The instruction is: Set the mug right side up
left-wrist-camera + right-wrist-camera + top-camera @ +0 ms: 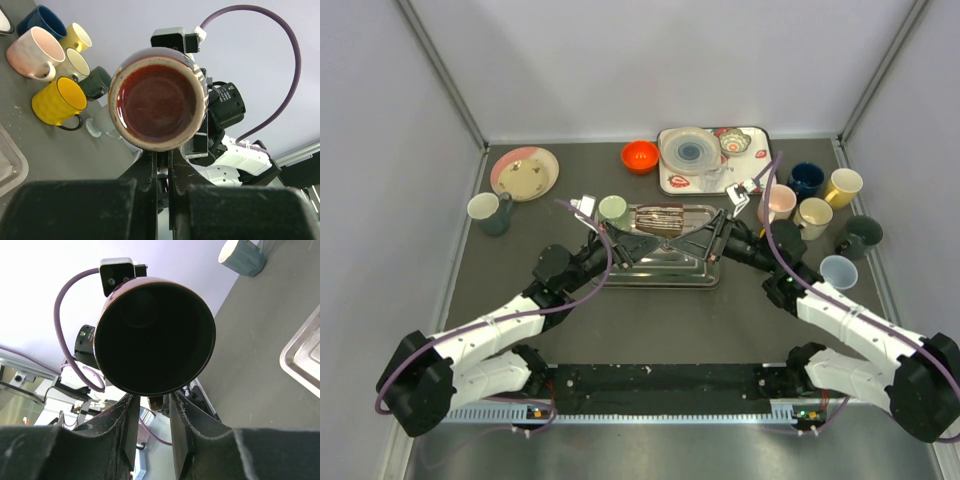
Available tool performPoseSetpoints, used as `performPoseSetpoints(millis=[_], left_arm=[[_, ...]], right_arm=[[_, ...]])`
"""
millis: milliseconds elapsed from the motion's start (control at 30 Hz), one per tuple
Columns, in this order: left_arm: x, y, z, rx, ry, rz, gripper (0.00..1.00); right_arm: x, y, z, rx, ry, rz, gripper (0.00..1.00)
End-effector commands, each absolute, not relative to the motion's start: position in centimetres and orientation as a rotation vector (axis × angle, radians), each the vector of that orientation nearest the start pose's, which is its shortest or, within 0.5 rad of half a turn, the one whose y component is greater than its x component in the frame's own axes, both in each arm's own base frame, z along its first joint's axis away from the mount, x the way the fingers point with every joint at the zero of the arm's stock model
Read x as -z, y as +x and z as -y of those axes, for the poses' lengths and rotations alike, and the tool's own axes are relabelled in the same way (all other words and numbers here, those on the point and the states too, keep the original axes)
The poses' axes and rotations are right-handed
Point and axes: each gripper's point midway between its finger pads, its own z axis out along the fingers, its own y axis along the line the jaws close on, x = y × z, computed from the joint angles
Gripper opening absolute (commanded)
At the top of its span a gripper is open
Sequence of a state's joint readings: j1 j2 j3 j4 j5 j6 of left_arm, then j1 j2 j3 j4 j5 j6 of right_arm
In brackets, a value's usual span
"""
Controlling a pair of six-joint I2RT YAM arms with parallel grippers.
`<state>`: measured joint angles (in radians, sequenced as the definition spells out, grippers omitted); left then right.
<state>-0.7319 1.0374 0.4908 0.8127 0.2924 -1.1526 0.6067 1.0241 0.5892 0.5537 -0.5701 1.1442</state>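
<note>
A dark brown mug [662, 218] hangs on its side above the steel tray [670, 272], between both arms. In the left wrist view its glazed reddish base [157, 100] faces the camera, and my left gripper [162, 155] is shut on the handle under it. The mug's dark mouth [155, 335] fills the right wrist view. Below it my right gripper [155, 402] straddles the handle, with its jaws apart and a gap on each side. From above, the left gripper [625, 238] and the right gripper [708, 235] meet at the mug from opposite sides.
Several mugs cluster at the right: pink [778, 202], cream [812, 215], yellow [843, 186], blue [807, 178], dark green [860, 235], pale blue [838, 272]. A teal mug [490, 212], a plate [525, 172], an orange bowl [640, 156] and a dish tray [760, 135] stand behind.
</note>
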Motion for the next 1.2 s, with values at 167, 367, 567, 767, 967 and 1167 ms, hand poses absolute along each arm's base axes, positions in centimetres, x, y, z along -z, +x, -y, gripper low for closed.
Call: performPoseSetpoints(millis=[167,367,567,767,967,1167], left_arm=[[-33.6,18.4,30.6,1.831,0.076,-1.44,0.0],[-33.0,18.1,30.7,1.819,0.095,-1.453,0.0],[-32.4,18.9,29.7,1.722,0.054,-1.458,0.34],[-32.3,19.7,28.3,1.656,0.008,-1.452,0.54],[-30.9,20.8,26.7,1.56,-0.049,-1.51,0.57],[-26.9,22.7,23.6,1.339,-0.199,-1.625,0.58]], right_arm=[[-33.2,20.4,-30.1,-1.785,-0.138,-1.64,0.14],[-32.8,21.1,-30.0,-1.755,-0.109,-1.656,0.0],[-33.4,20.8,-28.9,-1.645,-0.144,-1.648,0.0],[-33.7,20.1,-28.1,-1.576,-0.175,-1.666,0.0],[-31.8,20.8,-25.2,-1.279,-0.152,-1.826,0.0],[-28.0,23.0,-18.0,-0.672,-0.105,-2.032,0.0]])
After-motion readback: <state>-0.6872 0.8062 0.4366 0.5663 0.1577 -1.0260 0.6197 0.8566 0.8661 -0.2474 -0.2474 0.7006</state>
